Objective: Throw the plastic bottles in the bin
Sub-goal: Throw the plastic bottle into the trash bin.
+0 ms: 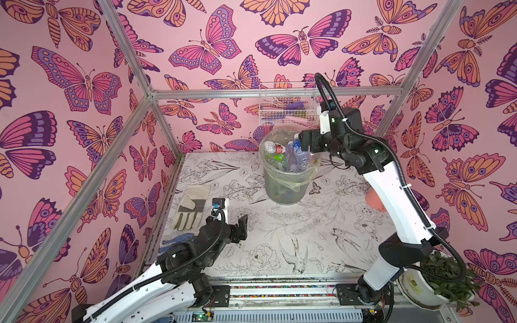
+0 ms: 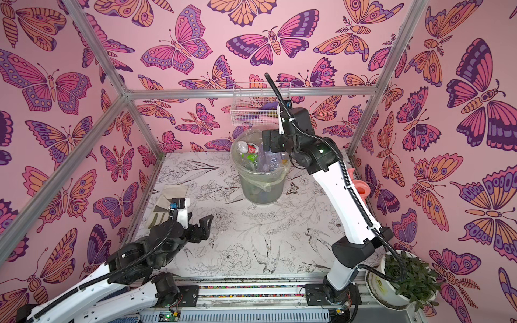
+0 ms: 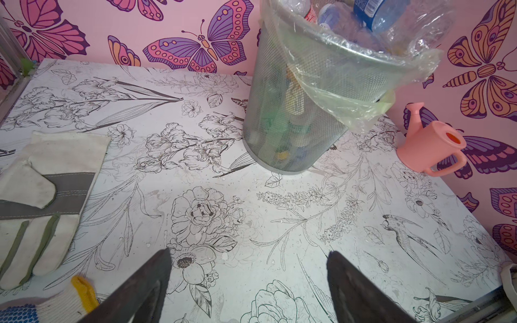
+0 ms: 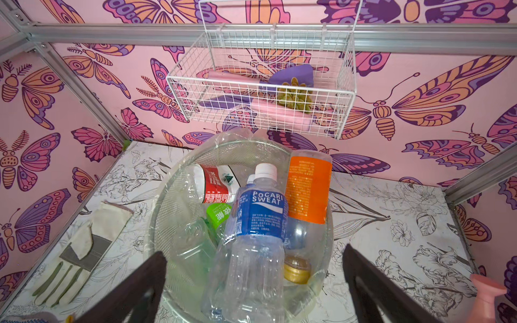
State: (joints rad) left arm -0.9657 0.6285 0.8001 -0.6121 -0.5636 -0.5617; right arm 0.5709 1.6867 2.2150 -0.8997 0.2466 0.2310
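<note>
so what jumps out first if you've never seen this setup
The grey bin at the back of the table, brimming with plastic bottles, with the open right gripper above it. Around everything, loud pink butterfly walls. A work glove lies at the table's left edge.

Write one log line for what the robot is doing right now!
right gripper: open, above bin | blue-label bottle: in bin, ungripped | left gripper: open, empty

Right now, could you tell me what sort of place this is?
Probably a staged, garden-themed robot test booth: butterfly-print walls on an aluminium frame, a pink watering can, a potted plant.
</note>
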